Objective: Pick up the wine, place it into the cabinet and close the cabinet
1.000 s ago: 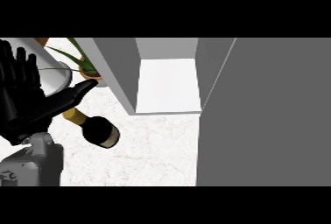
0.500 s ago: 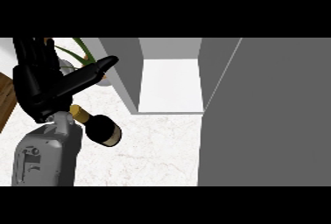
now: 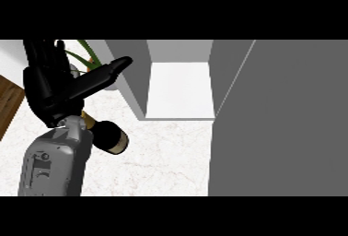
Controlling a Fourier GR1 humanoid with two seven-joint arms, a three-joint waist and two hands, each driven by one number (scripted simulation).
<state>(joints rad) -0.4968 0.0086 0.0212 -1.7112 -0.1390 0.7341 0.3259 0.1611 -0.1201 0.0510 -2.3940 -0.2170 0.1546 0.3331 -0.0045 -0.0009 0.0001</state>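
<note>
Fingers [image 3: 44, 60] of the left hand [image 3: 51, 92] stand straight, pointing to the view's top, with the thumb [image 3: 108, 71] stretched out sideways toward the cabinet [image 3: 180, 87]; they hold nothing. From the head view, the wine [image 3: 110, 137] stands upright on the pale counter [image 3: 163, 156], just right of the grey forearm [image 3: 54, 161], its neck hidden under the wrist. The cabinet stands open, with its grey door [image 3: 285, 120] at the right. A plant [image 3: 87, 53] shows behind the hand.

counter [image 3: 163, 156]: wht marble, smooth | cabinet [image 3: 136, 92]: grey matt | left hand [image 3: 51, 87]: blk, sheen
</note>
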